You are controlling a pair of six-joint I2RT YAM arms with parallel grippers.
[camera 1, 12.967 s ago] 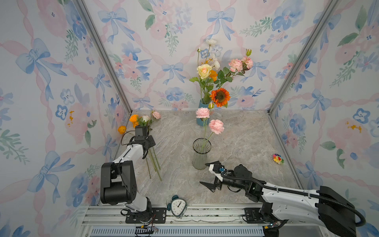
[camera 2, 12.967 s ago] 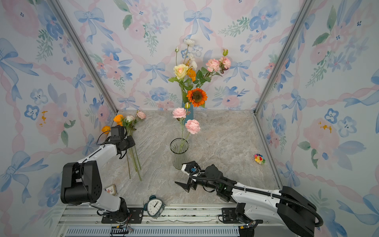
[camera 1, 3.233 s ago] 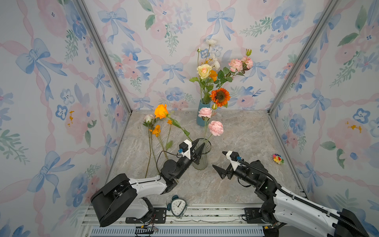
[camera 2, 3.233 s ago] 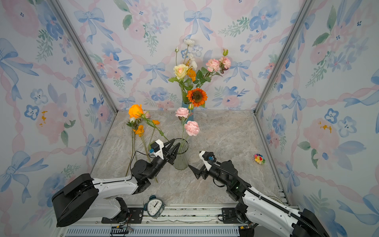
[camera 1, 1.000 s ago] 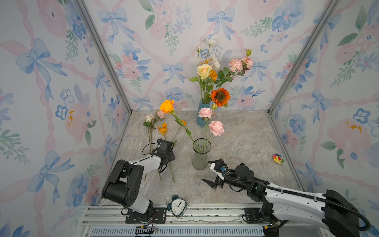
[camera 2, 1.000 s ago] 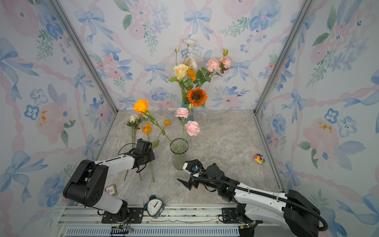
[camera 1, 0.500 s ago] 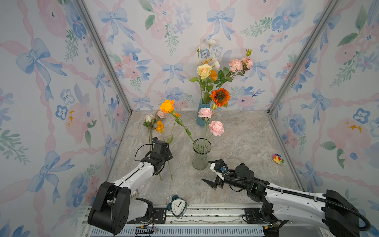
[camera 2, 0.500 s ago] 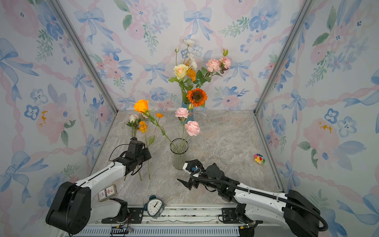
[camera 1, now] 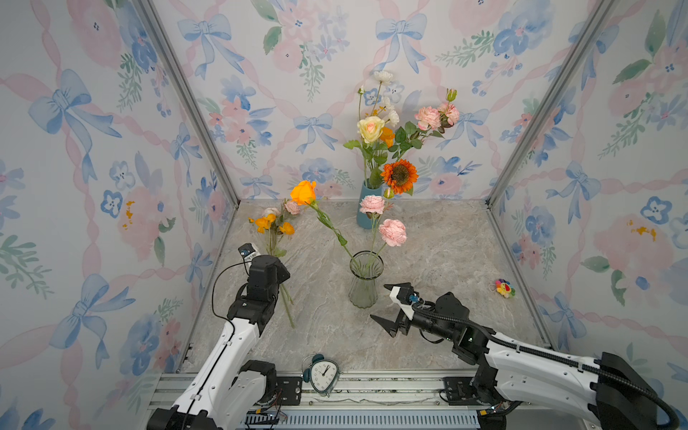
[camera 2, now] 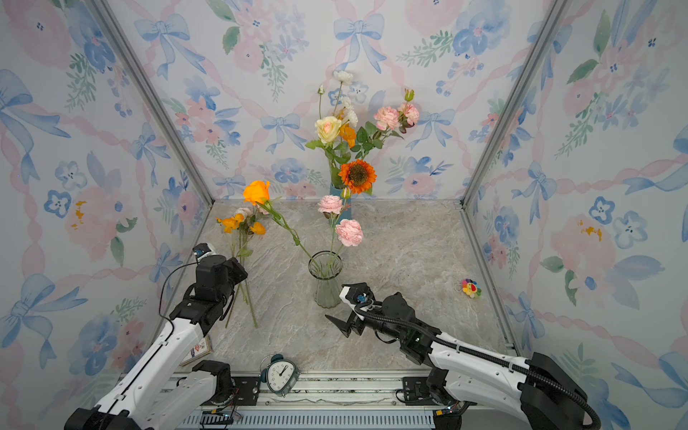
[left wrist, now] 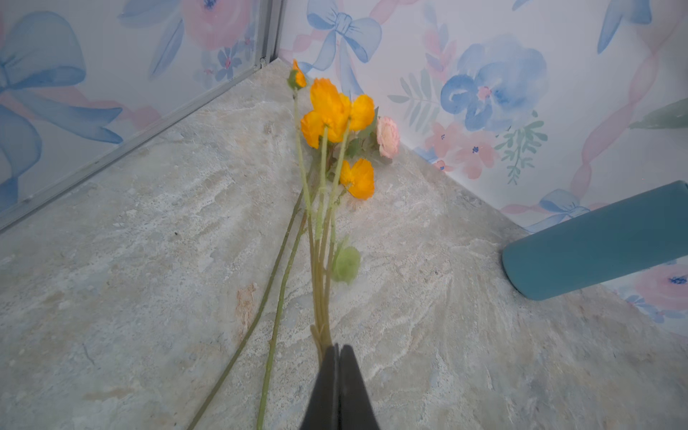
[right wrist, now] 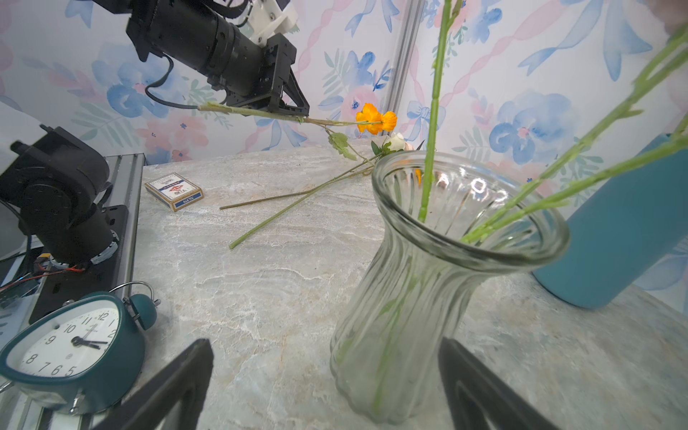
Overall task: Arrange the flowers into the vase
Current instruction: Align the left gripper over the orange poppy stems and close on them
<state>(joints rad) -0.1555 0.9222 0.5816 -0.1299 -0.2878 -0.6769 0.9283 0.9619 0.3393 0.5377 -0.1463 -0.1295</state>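
Over marble top (camera 1: 428, 242), floral walls (camera 1: 298, 56): left tool (left wrist: 338, 350) grips orange flowers (left wrist: 329, 102); right tool (camera 1: 378, 302) released.

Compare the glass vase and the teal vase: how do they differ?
Glass vase is clear, ribbed and flared at the rim; teal vase is opaque and straight-sided. Glass vase stands mid-table; teal vase stands by the back wall. Glass vase holds few stems; teal vase holds a full bunch with the sunflower. Both stand upright and hold flowers.

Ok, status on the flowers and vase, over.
Left hand shut on orange sprig, above table. Right hand open beside glass vase. Vase holds orange and pink flowers; two stems on table. Way looks clear.
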